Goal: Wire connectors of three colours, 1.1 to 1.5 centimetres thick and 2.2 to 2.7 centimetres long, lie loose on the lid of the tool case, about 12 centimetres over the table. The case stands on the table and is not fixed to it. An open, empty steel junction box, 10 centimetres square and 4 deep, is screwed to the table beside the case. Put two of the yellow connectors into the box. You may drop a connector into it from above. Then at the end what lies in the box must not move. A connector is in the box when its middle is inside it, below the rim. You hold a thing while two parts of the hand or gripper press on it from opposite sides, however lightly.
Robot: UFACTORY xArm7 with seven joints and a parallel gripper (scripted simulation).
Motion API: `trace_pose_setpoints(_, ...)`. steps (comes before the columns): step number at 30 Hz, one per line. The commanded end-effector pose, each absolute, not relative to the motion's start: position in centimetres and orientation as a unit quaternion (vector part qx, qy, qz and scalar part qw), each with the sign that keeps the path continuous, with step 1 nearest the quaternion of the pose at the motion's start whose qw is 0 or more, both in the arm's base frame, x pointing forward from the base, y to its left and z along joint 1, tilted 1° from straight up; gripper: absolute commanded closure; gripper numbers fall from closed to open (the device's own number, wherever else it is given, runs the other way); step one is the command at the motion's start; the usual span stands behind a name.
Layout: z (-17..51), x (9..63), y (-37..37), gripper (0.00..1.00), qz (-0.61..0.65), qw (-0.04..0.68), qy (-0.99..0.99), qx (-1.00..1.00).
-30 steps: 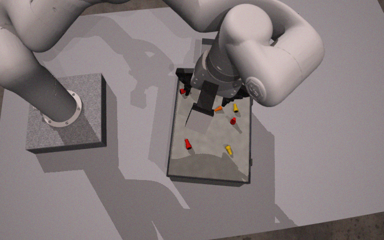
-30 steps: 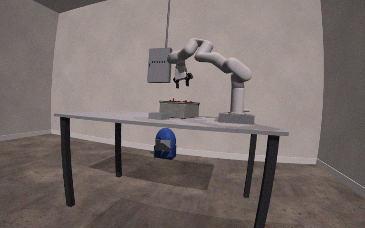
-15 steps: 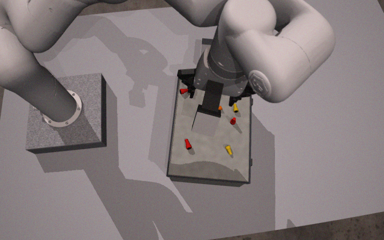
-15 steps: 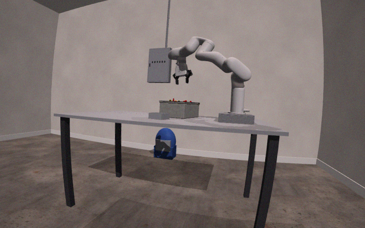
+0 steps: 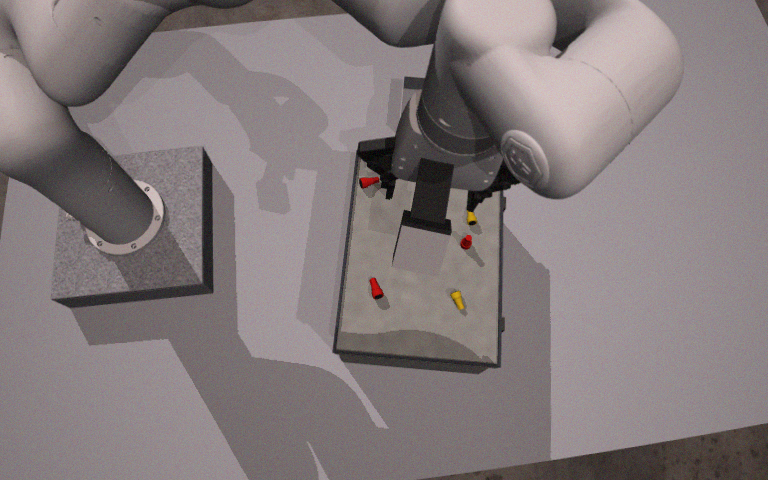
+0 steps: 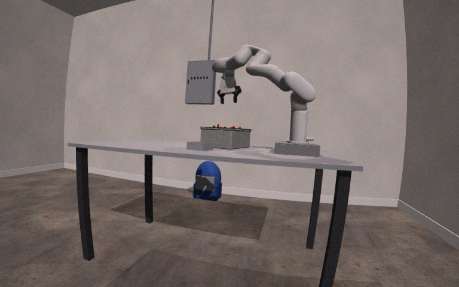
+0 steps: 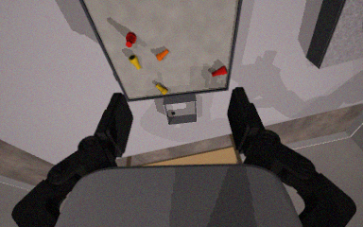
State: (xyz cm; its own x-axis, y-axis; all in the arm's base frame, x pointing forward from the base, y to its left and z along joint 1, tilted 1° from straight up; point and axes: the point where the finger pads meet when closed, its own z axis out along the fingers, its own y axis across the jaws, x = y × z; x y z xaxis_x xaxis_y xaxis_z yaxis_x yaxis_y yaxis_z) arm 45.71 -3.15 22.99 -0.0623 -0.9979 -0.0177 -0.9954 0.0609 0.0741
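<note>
Item: gripper (image 7: 180, 123), fingers spread wide, nothing between them, high above the tool case (image 6: 225, 137) in the exterior view.

Item: yellow connector (image 7: 162, 88), on the lid at its lower edge in the wrist view, just above the frame's centre, lying slantwise; it is nearest the gripper.

Item: second yellow connector (image 7: 134, 61), up and left of the first.

Item: junction box (image 7: 180, 112), directly below the lid edge, between the fingers, no connector visible inside.

Judgement: descent should aim slightly up-frame.
</note>
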Motion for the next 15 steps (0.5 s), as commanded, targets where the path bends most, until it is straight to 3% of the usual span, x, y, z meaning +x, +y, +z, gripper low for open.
trace_pose_setpoints(1,24.0,46.0,-3.6,0.00,-0.023,0.013,-0.724,0.689)
trace_pose_setpoints(15,25.1,46.4,-4.1,0.00,-0.010,0.007,-0.718,0.696)
